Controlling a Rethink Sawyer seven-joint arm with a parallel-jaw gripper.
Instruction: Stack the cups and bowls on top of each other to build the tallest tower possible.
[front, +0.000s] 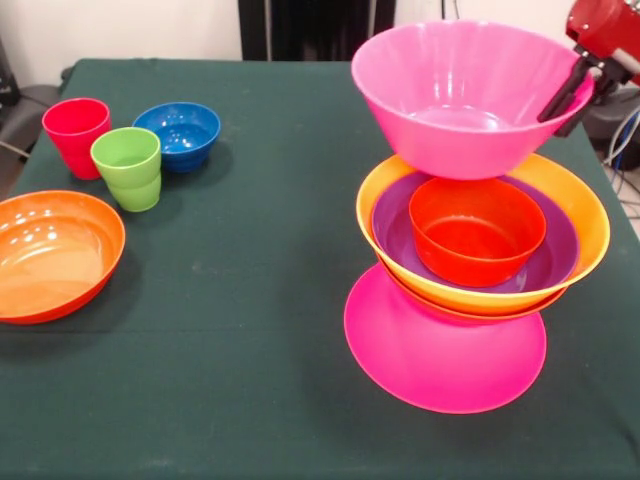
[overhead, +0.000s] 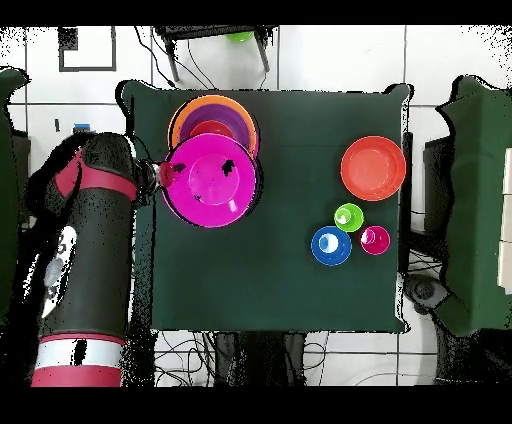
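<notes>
My gripper (front: 568, 97) is shut on the right rim of a large hot pink bowl (front: 450, 90), which hangs upright just above the tower. The tower has an upturned hot pink bowl (front: 440, 355) as its base, then a large orange bowl (front: 582, 215), a purple bowl (front: 392, 228) and a small red-orange bowl (front: 475, 235) nested inside. A thin red-orange rim shows under the orange bowl. At the left stand the red cup (front: 77, 135), the lime green cup (front: 128, 168), the small blue bowl (front: 182, 133) and a shallow red-orange bowl (front: 50, 255). Overhead, the held bowl (overhead: 215, 180) covers most of the tower.
The dark green table (front: 250, 350) spans both views. The tower sits close to the table's right edge in the front view. In the overhead view my arm (overhead: 95, 230) lies along the table's left side. Cables hang beyond the right edge.
</notes>
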